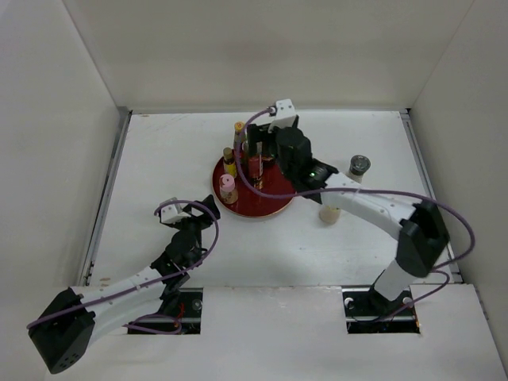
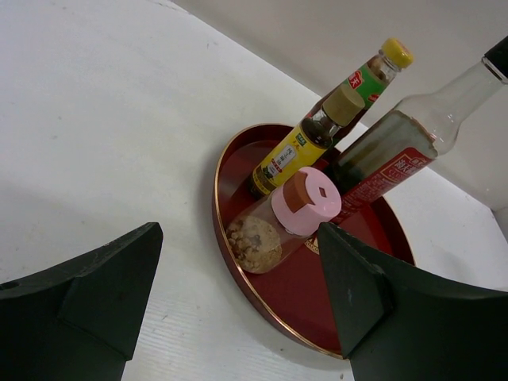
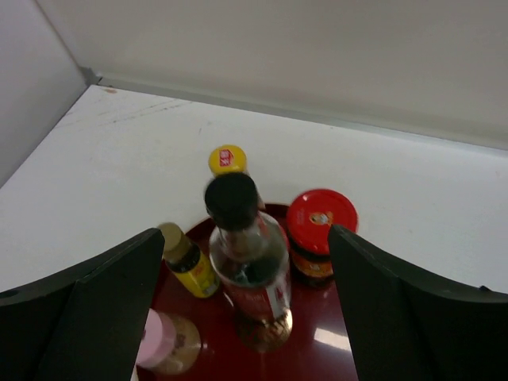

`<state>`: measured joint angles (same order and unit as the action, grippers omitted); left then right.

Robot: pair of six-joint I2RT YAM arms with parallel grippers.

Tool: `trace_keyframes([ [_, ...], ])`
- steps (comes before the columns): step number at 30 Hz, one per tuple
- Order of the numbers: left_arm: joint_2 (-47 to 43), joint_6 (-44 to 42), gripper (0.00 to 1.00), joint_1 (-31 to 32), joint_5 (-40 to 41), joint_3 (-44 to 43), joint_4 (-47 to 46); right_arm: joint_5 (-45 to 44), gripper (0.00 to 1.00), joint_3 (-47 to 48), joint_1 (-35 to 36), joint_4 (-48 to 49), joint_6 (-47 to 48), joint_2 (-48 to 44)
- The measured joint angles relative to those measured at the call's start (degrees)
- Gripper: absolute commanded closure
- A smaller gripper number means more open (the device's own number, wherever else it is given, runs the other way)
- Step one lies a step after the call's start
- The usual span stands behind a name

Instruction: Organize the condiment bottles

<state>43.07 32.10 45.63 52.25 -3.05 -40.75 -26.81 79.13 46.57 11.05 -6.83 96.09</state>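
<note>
A round red tray (image 1: 270,202) holds the pink-capped bottle (image 1: 228,187), the yellow bottle (image 1: 228,161), the green-yellow-capped red sauce (image 1: 238,128) and the tall clear black-capped bottle (image 3: 246,254). The red-lidded jar (image 3: 320,226) stands at the tray's back right. My right gripper (image 1: 258,155) hovers open above the tall bottle, holding nothing. My left gripper (image 1: 205,213) is open and empty above the table just left of the tray, facing the pink-capped bottle (image 2: 305,202). The grey-topped shaker (image 1: 359,167) and the small cream bottle (image 1: 329,213) stand on the table right of the tray.
White walls close the table on the left, back and right. A metal rail (image 1: 107,198) runs along the left edge. The right arm (image 1: 373,208) reaches across the table between the shaker and the small cream bottle.
</note>
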Motion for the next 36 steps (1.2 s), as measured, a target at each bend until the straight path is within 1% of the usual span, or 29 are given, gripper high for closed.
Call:
trace_keyframes([
  [1,-0.07,0.04,0.21,0.00,0.00,0.00,0.00,-0.48,0.14,-3.50,0.02,0.37,-0.24,-3.63],
  [2,-0.17,0.07,0.21,0.00,-0.02,0.00,0.00,-1.01,0.22,-7.08,0.02,0.85,-0.61,-7.43],
  [3,-0.22,0.07,0.21,0.00,-0.04,0.00,-0.09,-1.53,0.36,-10.58,0.00,1.42,-1.16,-11.15],
  [4,-0.20,0.09,0.21,0.00,-0.04,0.00,-0.13,-2.14,0.52,-14.58,-0.17,1.70,-1.97,-15.45],
  [5,-0.22,0.09,0.21,0.00,-0.07,0.00,-0.13,-2.69,0.65,-18.01,-0.39,1.95,-2.64,-19.15],
  [6,-0.26,0.11,0.21,0.02,-0.09,0.00,-0.13,-3.54,0.74,-21.66,-0.76,2.19,-3.80,-22.93],
  [7,-0.33,0.11,0.21,0.02,-0.11,0.00,-0.15,-4.85,0.78,-25.53,-1.38,2.10,-5.31,-26.67],
  [8,-0.33,0.13,0.21,0.02,-0.13,0.00,-0.22,-6.27,0.78,-28.92,-2.08,1.49,-6.67,-29.75],
  [9,-0.26,0.15,0.21,0.02,-0.17,0.00,-0.22,-8.09,0.77,-32.46,-2.73,0.48,-8.24,-32.72],
  [10,-0.15,0.20,0.21,0.02,-0.22,0.00,-0.22,-9.94,0.71,-35.82,-3.52,-1.11,-9.90,-35.23],
  [11,-0.07,0.24,0.21,0.02,-0.26,0.00,-0.20,-11.54,0.59,-38.60,-4.13,-3.15,-11.41,-37.16],
  [13,0.11,0.28,0.21,0.02,-0.37,0.00,-0.22,-13.75,0.25,-43.50,-4.92,-8.52,-14.73,-40.19],
  [14,0.13,0.31,0.21,0.02,-0.44,0.00,-0.22,-14.40,0.15,-45.40,-5.03,-11.61,-16.26,-41.35],
  [15,0.15,0.35,0.21,0.02,-0.46,0.00,-0.22,-14.88,0.11,-46.60,-4.98,-14.38,-17.66,-42.14],
  [17,0.61,0.42,0.21,0.02,-0.46,0.00,-0.42,-15.02,0.07,-47.80,-5.20,-18.56,-19.52,-42.77],
  [20,1.36,0.50,0.21,0.02,-0.61,0.00,-0.48,-14.32,0.06,-47.87,-6.19,-20.04,-21.22,-40.92],
  [22,1.25,0.52,0.21,0.02,-0.76,0.02,-0.61,-13.68,0.09,-47.87,-6.82,-19.98,-21.68,-38.64],
  [23,1.22,0.52,0.21,0.00,-0.85,0.02,-0.63,-13.25,0.13,-47.87,-7.28,-19.78,-21.75,-37.53],
  [26,1.22,0.52,0.21,-0.24,-1.03,0.02,-0.63,-11.56,0.28,-47.84,-9.57,-18.08,-21.31,-34.56],
  [28,1.22,0.55,0.21,-0.24,-1.20,0.00,-0.63,-10.88,0.42,-47.78,-11.10,-16.46,-20.76,-32.65],
  [30,1.25,0.55,0.21,-0.24,-1.36,0.02,-0.63,-10.62,0.50,-47.69,-12.07,-15.19,-20.35,-31.32],
  [32,1.44,0.55,0.21,-0.26,-1.51,0.00,-0.63,-10.62,0.53,-47.60,-12.28,-14.36,-20.02,-30.93],
  [36,1.57,0.57,0.21,-0.24,-1.60,0.02,-0.63,-10.97,0.53,-45.83,-11.26,-14.12,-18.43,-31.15],
])
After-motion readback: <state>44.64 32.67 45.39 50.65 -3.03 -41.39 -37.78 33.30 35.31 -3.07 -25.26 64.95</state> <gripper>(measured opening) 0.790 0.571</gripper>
